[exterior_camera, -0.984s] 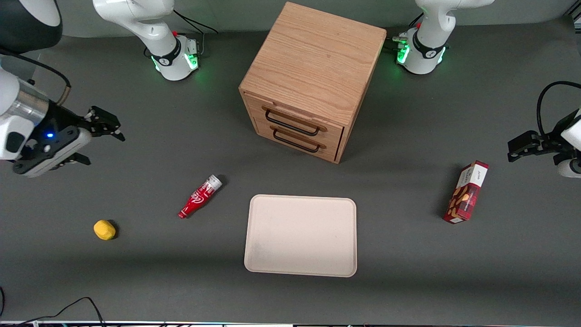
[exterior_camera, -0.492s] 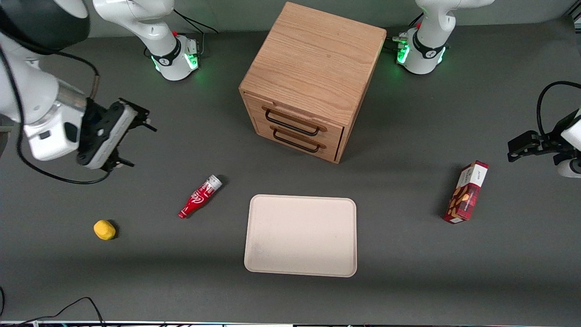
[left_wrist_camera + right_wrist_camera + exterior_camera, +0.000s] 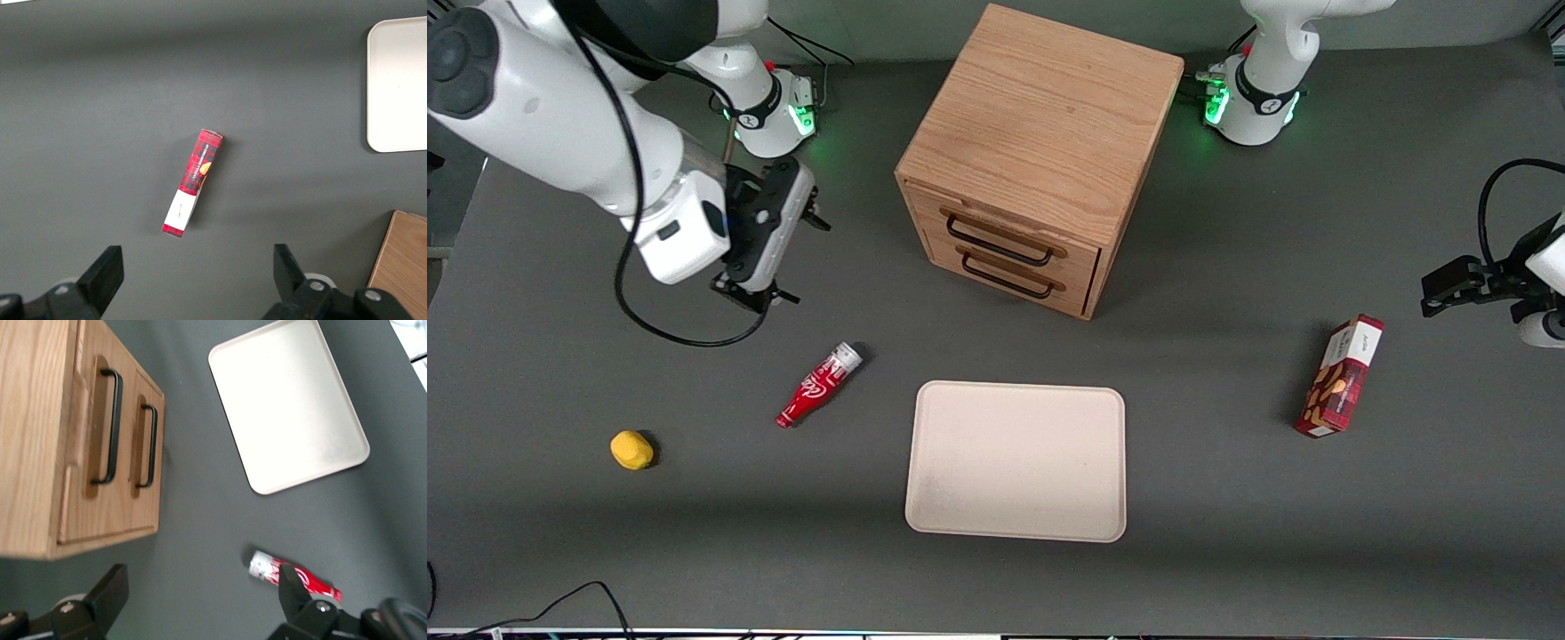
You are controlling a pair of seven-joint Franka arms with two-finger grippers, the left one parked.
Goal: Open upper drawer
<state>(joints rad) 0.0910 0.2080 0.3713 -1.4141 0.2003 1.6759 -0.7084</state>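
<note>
Pincer (image 3: 790, 253) hangs wide open, holding nothing, well apart from the upper drawer (image 3: 1003, 238), toward the working arm's end of the counter (image 3: 1227, 533). Drawer shut, above its twin; black handle (image 3: 109, 427) crosswise to the approach.

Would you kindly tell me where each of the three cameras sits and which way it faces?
Front view: high in front of the table, looking down on the cabinet, its closed upper drawer, both arms and the open claw.
Left wrist view: on the parked arm, looking down at the snack box.
Right wrist view: on the working arm, facing the cabinet front; the claw's fingers show.
Shared: all three show the tray; front and right wrist show the red bottle.
</note>
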